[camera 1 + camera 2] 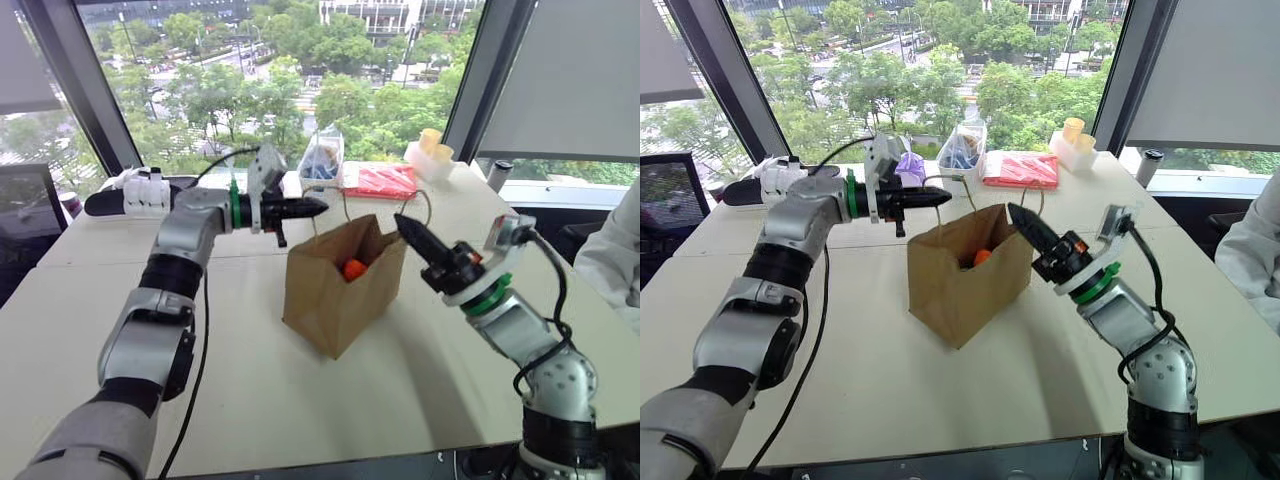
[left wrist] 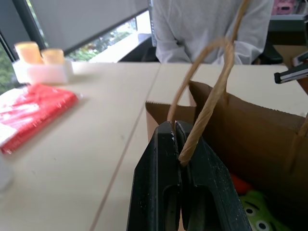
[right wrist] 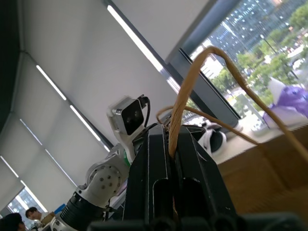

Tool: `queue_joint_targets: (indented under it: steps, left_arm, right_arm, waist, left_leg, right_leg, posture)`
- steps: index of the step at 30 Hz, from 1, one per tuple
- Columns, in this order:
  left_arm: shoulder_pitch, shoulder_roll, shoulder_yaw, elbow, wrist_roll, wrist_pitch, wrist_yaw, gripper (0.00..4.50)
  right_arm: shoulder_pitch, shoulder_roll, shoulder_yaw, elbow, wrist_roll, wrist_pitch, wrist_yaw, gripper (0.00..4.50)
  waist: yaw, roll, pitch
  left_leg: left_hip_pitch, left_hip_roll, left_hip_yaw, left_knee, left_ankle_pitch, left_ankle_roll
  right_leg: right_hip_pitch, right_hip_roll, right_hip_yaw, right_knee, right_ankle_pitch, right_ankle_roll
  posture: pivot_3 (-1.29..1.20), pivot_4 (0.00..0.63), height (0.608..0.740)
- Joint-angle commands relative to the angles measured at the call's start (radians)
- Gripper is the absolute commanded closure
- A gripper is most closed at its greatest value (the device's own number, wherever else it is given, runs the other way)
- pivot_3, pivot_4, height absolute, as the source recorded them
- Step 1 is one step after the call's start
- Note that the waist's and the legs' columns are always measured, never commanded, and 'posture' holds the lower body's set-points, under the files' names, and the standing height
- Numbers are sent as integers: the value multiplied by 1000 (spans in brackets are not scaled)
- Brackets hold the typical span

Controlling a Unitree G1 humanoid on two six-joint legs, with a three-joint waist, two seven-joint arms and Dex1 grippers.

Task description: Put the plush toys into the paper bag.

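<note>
The brown paper bag (image 1: 335, 295) stands open in the middle of the table. Inside it lie the plush toys: the orange one (image 1: 353, 268) shows over the rim, and the light green one (image 2: 260, 217) sits beside it in the left wrist view. My left gripper (image 1: 318, 206) reaches in level from the left, shut on one twine handle (image 2: 207, 115) above the bag's far left corner. From the right, my right gripper (image 1: 403, 222) points up over the bag's right edge. It is shut on the other twine handle (image 3: 185, 91).
Behind the bag are a clear plastic bag of blue items (image 1: 322, 160), a red packet (image 1: 380, 180), a purple pouch (image 1: 908, 165) and a white box with yellow cups (image 1: 430, 152). White bottles (image 1: 145, 190) stand far left. A person in white (image 1: 615, 250) sits at the right edge.
</note>
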Motion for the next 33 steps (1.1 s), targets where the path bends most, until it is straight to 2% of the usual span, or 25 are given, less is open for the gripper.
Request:
queue_joint_targets:
  steps: [1,6,7,8,10,15,16,17,23,31,33]
  left_arm:
    - [26,20,-15,-93,0,36,-26,4500]
    - [72,45,-16,-146,-2,86,-34,4500]
    - [71,42,0,-149,-11,95,-14,4234]
    - [67,41,16,-151,-22,110,-3,3931]
    - [68,49,28,-175,-50,149,-23,3180]
    - [84,56,45,-242,-95,221,-23,585]
    - [89,58,49,-255,-103,235,-20,118]
    - [92,60,54,-267,-113,251,-17,48]
    - [109,81,131,-316,-172,334,76,48]
    - [276,215,230,-554,-332,609,119,48]
    - [397,273,242,-627,-338,647,135,0]
  right_arm:
    - [29,-22,8,-51,-2,1,22,4432]
    - [93,-58,25,-79,-3,13,48,4432]
    - [98,-64,24,-81,-6,10,46,3896]
    - [101,-68,24,-84,-31,-3,41,3592]
    - [106,-75,20,-91,-48,-14,42,2678]
    - [117,-74,1,-107,-34,-31,35,33]
    - [118,-69,-5,-109,-52,-46,20,0]
    - [119,-73,-10,-112,-54,-49,13,0]
    - [190,-179,-69,-199,82,0,48,0]
    - [423,-275,-195,-269,149,-2,91,0]
    - [498,-303,-139,-253,8,2,119,519]
  waist:
    - [2,0,0]
    - [1,0,0]
    - [1,0,0]
    - [2,0,0]
    - [2,0,0]
    - [2,0,0]
    - [3,0,0]
    - [3,0,0]
    - [3,0,0]
    - [4,0,0]
    - [0,0,0]
  left_leg:
    - [0,0,0,0,0,0]
    - [0,0,0,0,0,0]
    - [0,0,0,0,0,1]
    - [0,0,0,0,-1,1]
    - [0,0,0,0,-1,2]
    - [1,0,0,0,-1,1]
    - [1,0,0,0,-1,1]
    - [1,0,0,0,-1,1]
    - [0,0,0,0,-1,1]
    - [1,1,0,0,-1,2]
    - [2,1,0,0,-2,3]
  right_leg:
    - [0,0,0,0,0,0]
    - [0,0,0,0,0,0]
    - [0,0,0,0,0,0]
    - [0,0,0,0,0,0]
    - [0,0,0,-1,0,0]
    - [0,0,0,-1,0,0]
    - [0,0,0,-1,0,0]
    - [0,0,0,-1,0,0]
    - [0,0,0,-1,0,0]
    - [1,0,0,-2,0,0]
    - [1,0,1,-2,0,0]
  posture:
    - [0,150,740]
    - [0,150,740]
    - [0,150,740]
    - [0,150,740]
    - [0,150,740]
    - [0,150,740]
    - [0,150,740]
    - [0,150,740]
    - [0,150,740]
    - [0,150,740]
    - [0,150,740]
